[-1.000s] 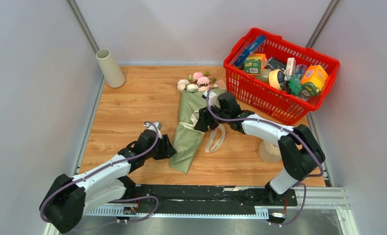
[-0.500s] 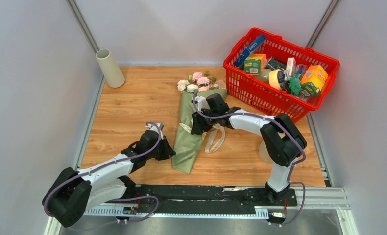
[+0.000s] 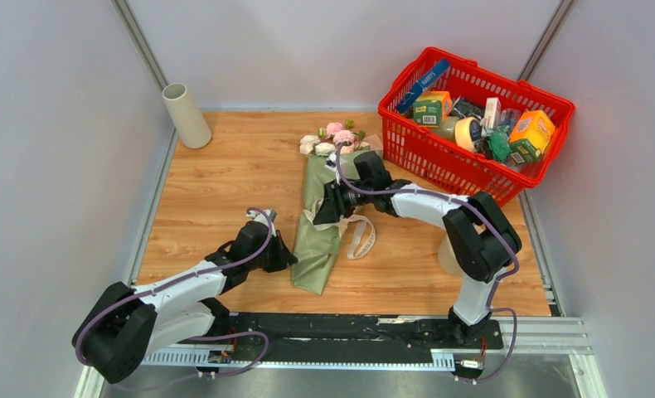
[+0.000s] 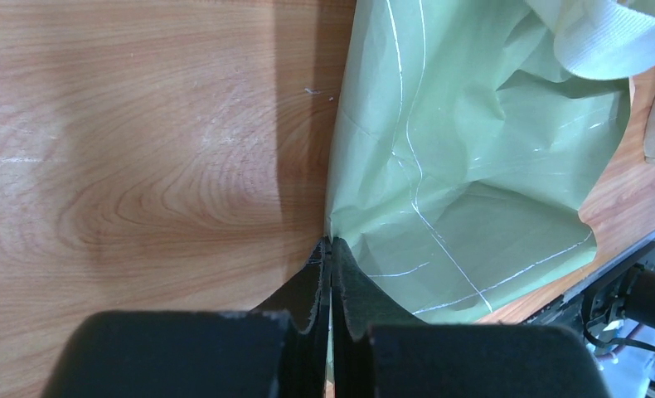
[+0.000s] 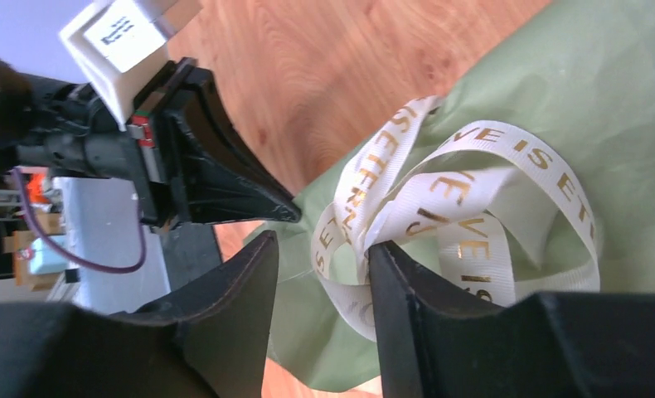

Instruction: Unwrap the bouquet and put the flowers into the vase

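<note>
the bouquet is pinched by the left gripper; one ribbon strand should be centred between the right gripper's parted jaws before closing

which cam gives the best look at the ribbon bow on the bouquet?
Right wrist: the ribbon bow fills the frame, gold lettering visible, one loop between the right gripper's open fingers. Top external shows it small, partly under that gripper. Left wrist catches only a corner.
</note>
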`<state>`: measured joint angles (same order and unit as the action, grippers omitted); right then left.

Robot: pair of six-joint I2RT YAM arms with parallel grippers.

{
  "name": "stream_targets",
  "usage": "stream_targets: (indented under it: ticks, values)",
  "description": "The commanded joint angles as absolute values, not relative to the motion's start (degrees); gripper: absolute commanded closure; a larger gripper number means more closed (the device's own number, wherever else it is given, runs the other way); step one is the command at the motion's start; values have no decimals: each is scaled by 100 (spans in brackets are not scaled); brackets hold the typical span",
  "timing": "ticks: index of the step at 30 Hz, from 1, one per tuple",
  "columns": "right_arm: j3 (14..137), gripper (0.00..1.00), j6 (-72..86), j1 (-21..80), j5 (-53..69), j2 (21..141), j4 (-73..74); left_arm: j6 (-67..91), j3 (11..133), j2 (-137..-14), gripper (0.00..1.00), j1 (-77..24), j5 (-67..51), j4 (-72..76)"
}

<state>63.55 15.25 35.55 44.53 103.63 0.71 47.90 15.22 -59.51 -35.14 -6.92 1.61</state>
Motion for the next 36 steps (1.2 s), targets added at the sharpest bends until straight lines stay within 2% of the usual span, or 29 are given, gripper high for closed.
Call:
stream_targets:
  ticks: [1,5,11,13,17,20,26,29,33,36]
  values:
    - [6214,52,2232,3568,5212,10081,-800,4887,1477,-5985,100,-3524,-659,439]
    - [6126,52,2513,3568,5369,9976,-992,4878,1477,-5994,100,-3524,-633,439]
    - [6003,64,3085,3568,5423,9537,-1494,4887,1442,-6012,100,-3524,-624,431]
    - [5959,65,2885,3577,5248,9344,-1407,4895,1415,-5986,100,-3524,-624,439]
    - [6003,61,1839,3586,3696,9184,-231,4931,1371,-5880,100,-3524,-615,413]
    - [5977,60,1364,3595,3323,9263,306,4948,1354,-5783,100,-3524,-615,378]
    - [5485,47,450,3849,2145,9027,457,4940,1362,-5669,100,-3524,-606,299]
    - [5327,44,98,4077,1777,8860,422,4913,1388,-5678,100,-3524,-606,273]
    - [5247,44,-272,4341,1153,8754,378,4913,1397,-5695,100,-3524,-606,272]
    - [5273,48,-334,4429,774,8815,378,4913,1406,-5722,100,-3524,-633,299]
